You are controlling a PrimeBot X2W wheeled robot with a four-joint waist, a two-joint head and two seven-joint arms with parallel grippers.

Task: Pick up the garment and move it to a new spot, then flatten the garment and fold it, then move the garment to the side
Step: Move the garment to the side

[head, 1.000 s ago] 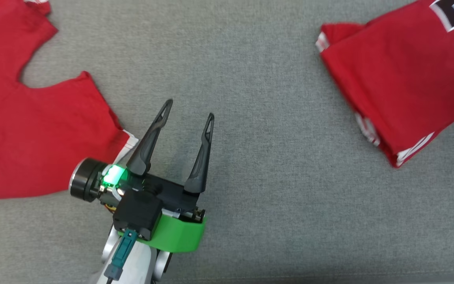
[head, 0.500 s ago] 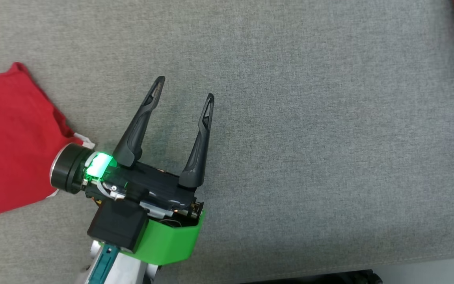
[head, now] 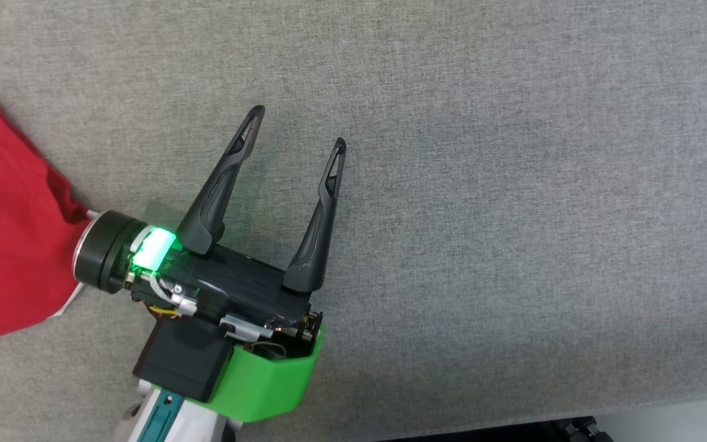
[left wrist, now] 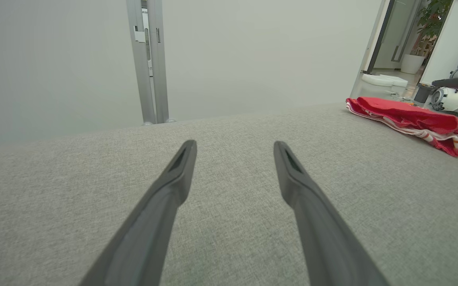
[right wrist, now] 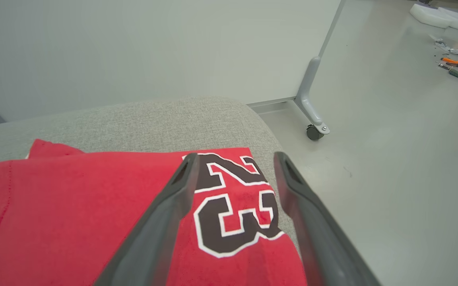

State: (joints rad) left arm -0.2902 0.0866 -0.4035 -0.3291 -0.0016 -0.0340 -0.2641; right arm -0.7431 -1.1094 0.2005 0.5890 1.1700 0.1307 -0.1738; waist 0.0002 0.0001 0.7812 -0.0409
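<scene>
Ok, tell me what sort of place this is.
Probably a robotics lab or workshop, not a home: a partition panel on a caster, hand tools scattered on the bare floor, and what looks like another robot near the doorway.

We shifted our head view, the cloth (head: pixel 10 233) now nearer its edge, and opened our right gripper (right wrist: pixel 235 159) over the jersey (right wrist: pixel 74 206).

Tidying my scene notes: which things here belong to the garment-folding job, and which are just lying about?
Job: folded red jersey, second red garment, right gripper with jaws open over it, left gripper, grey padded surface.
Lying about: hand tools on the floor, white foam pieces, partition caster, another robot.
</scene>
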